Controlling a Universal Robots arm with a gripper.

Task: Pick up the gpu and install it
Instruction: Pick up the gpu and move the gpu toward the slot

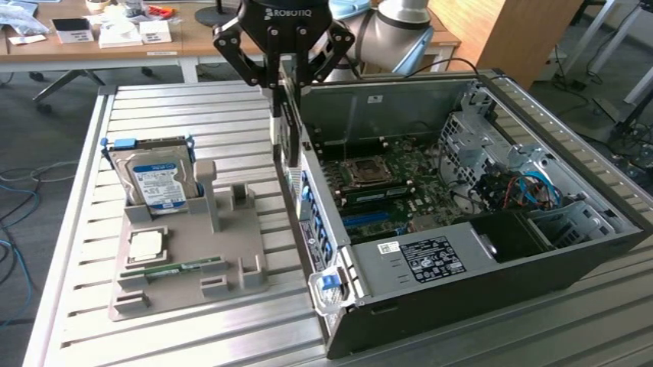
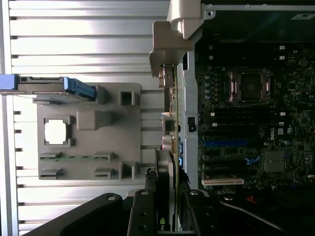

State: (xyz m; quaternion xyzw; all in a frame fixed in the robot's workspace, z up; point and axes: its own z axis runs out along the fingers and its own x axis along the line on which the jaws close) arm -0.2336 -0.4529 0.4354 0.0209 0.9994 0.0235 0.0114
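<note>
— Robotiq claw (image 1: 287,80) is mostly closed, its fingers pinching the top edge of the gpu (image 1: 290,130). The card hangs straight down, edge-on to us.

— Where is it, relative to the case (image 1: 490,298)?

— Right at the case wall on the exterior view's left, the one with the blue tabs. The wrist view has the gpu (image 2: 165,162) running along that wall line, between the grey parts tray (image 2: 88,132) and the motherboard (image 2: 246,123). Inside or just outside the wall, I can't tell.

— So which step is this?

— Carrying, I'd say. It's picked up and not seated; no slot has it.

— What would seating it need?

— My guess: the card's lower edge square over the blue slot (image 2: 224,143), with the silver bracket end toward the rear wall.

— Any room to move?

— Plenty above the open case. Tight spots are that wall's rim beside the card and the drive cage (image 1: 490,153) on the far side. The hard drive (image 1: 158,180) stands well apart on the tray.
</note>
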